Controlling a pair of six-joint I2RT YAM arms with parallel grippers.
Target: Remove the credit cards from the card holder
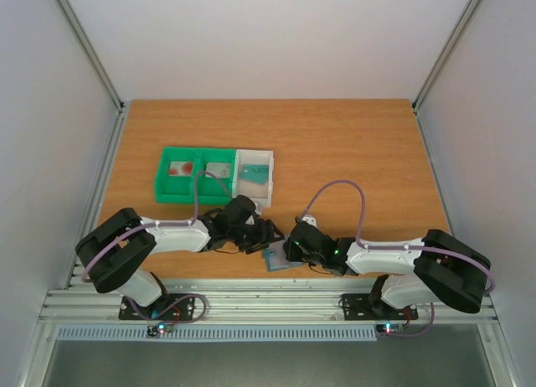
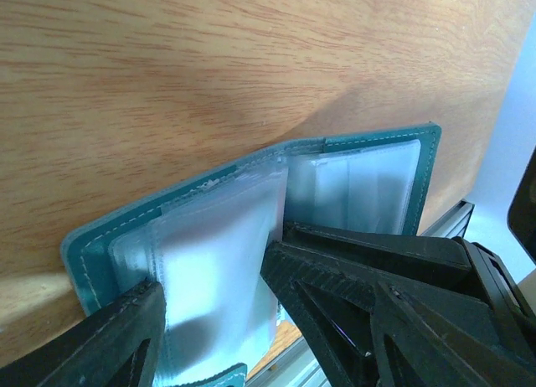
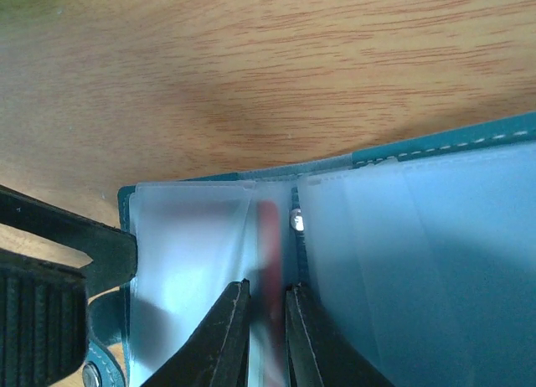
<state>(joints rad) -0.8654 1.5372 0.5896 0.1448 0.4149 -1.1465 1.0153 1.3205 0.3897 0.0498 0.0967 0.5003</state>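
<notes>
We log | left hand [image 2: 209, 291] wide open, straddling card holder [image 2: 360, 182] leaf | right hand [image 3: 268, 307] nearly closed, over red-marked credit card [image 3: 268, 232] at card holder's fold

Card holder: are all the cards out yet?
Not yet. Cards already lie in the trays. The right gripper is at a red-marked card in the card holder, while the left gripper straddles a sleeve. Pulling it out is left. More may hide inside.

Bare counter [image 1: 352, 144] open beyond the right hand [image 1: 291, 251], green tray [image 1: 167, 188] and white tray [image 1: 255, 162] just beyond the left hand [image 1: 265, 234], hands crowded close over the open card holder [image 1: 277, 260], nothing gripped in the right hand's narrow gap, metal rail [image 1: 268, 296] just behind both
</notes>
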